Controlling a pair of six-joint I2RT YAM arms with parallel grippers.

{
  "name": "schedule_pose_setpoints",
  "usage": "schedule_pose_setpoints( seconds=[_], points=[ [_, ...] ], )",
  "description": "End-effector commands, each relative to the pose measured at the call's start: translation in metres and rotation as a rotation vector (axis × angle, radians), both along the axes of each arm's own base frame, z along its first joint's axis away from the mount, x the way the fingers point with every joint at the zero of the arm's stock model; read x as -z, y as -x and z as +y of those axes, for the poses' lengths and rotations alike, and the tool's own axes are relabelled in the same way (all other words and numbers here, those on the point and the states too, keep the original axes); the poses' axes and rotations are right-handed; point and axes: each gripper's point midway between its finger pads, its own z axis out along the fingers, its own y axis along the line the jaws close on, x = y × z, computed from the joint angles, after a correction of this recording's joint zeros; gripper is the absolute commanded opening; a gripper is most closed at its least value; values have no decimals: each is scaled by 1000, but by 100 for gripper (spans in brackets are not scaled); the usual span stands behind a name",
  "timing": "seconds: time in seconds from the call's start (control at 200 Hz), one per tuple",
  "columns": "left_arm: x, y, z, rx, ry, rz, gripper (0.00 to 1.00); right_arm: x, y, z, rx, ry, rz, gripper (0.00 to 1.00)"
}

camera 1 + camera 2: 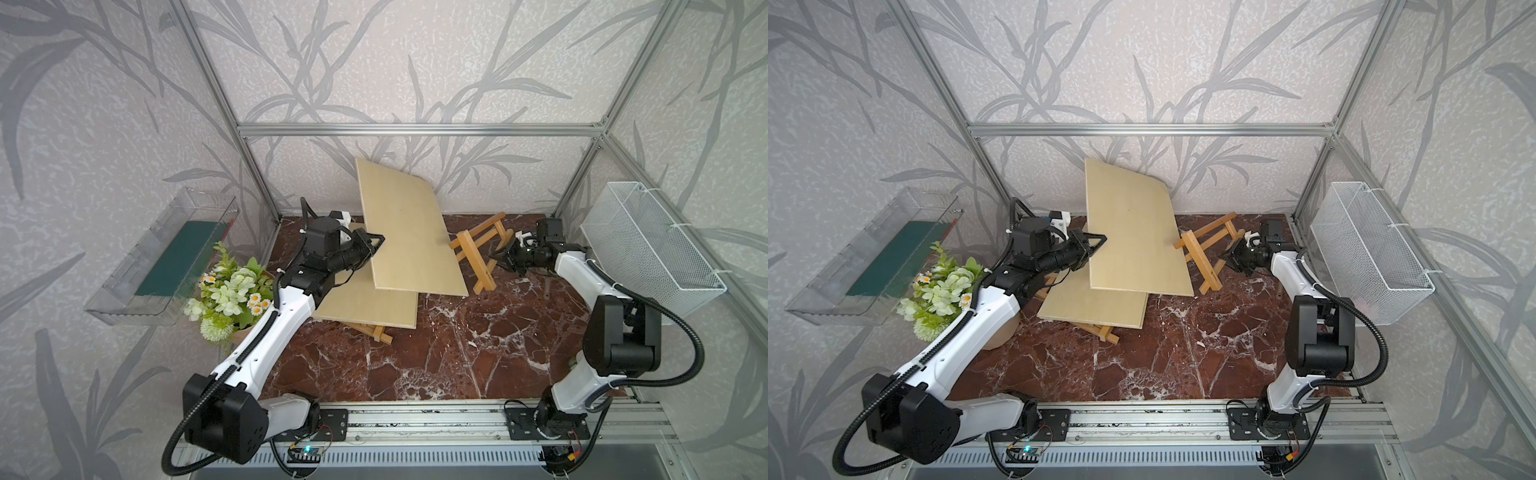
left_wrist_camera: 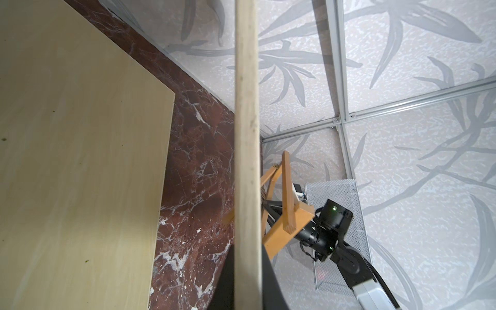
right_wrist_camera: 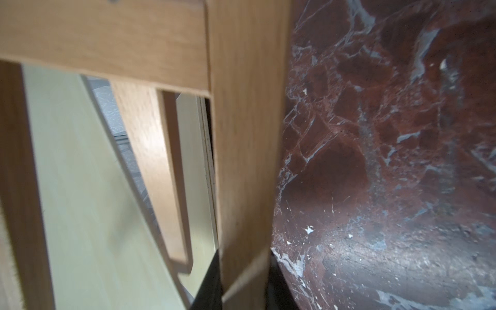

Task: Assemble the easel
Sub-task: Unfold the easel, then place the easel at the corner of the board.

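A pale plywood board (image 1: 409,232) (image 1: 1133,232) hangs tilted above the marble table, its far corner near the back wall. My left gripper (image 1: 376,242) (image 1: 1098,241) is shut on its left edge; in the left wrist view the board's edge (image 2: 247,134) runs between the dark jaws of the left gripper (image 2: 247,281). To its right stands a wooden easel frame (image 1: 478,245) (image 1: 1204,249), tilted, partly behind the board. My right gripper (image 1: 500,255) (image 1: 1227,258) is shut on one leg (image 3: 245,188). A second board (image 1: 365,303) lies on another wooden frame (image 1: 380,332).
A pot of white and green flowers (image 1: 232,291) stands at the table's left edge by my left arm. A clear tray (image 1: 166,257) hangs on the left wall and a white wire basket (image 1: 652,249) on the right wall. Aluminium posts (image 1: 257,178) frame the cell.
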Motion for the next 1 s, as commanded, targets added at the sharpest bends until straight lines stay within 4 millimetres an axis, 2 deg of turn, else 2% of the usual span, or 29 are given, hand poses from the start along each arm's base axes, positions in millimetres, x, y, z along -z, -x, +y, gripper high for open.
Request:
schedule_pose_setpoints(
  seconds=[0.0, 0.165, 0.46, 0.605, 0.75, 0.84, 0.995],
  points=[
    [-111, -9, 6, -43, 44, -398, 0, -46, 20, 19, -103, -103, -94, 0],
    [-101, -25, 8, -81, 7, -392, 0, -57, 33, 31, -160, -180, -107, 0],
    [-99, -46, -10, -42, 55, -393, 0, -83, 54, 56, -270, -230, -181, 0],
    [-100, -44, -7, -53, -13, -399, 0, -94, 47, 34, -177, -22, -256, 0],
    [-89, -32, 8, -89, -174, -379, 0, -121, 30, 1, -43, 222, -379, 0],
    [-83, -21, 15, -95, -258, -370, 0, -134, 21, -13, 12, 366, -439, 0],
    [-78, -2, 23, -95, -315, -374, 0, -136, 5, -29, 93, 700, -504, 0]
  ],
)
